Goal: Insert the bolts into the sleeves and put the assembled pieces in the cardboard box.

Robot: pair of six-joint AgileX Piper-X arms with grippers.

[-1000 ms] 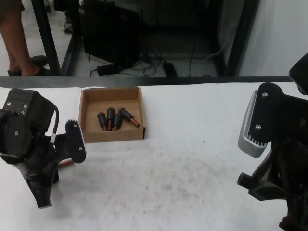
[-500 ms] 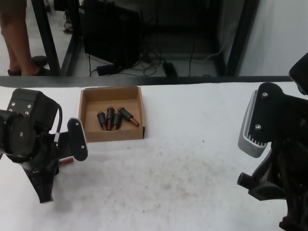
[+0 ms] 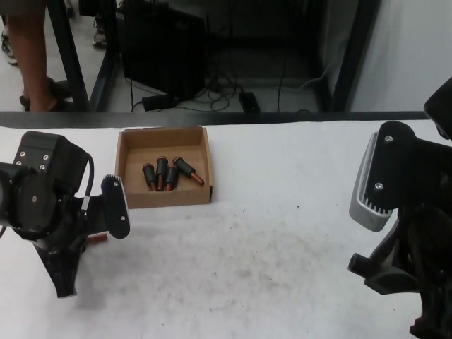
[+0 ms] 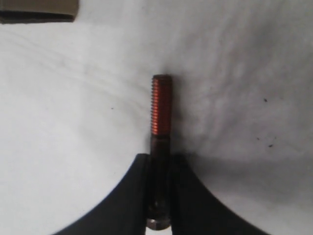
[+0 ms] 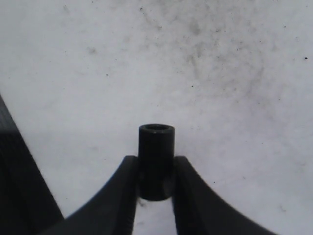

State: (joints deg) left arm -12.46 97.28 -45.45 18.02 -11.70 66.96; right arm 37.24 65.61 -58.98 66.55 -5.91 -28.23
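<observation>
Left wrist view shows jaws gripping a bolt (image 4: 161,105); right wrist view, a sleeve (image 5: 156,142).

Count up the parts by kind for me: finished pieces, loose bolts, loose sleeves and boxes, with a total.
Assembled pieces: 4
Loose bolt: 1
Loose sleeve: 1
Cardboard box: 1
Total: 7

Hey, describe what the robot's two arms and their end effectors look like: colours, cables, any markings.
Both arms are black. The left arm has a housing with small silver screws and a black cable looping beside it. The right arm carries a light grey ribbed piece. The left end effector and right end effector each have two curved black fingers.
</observation>
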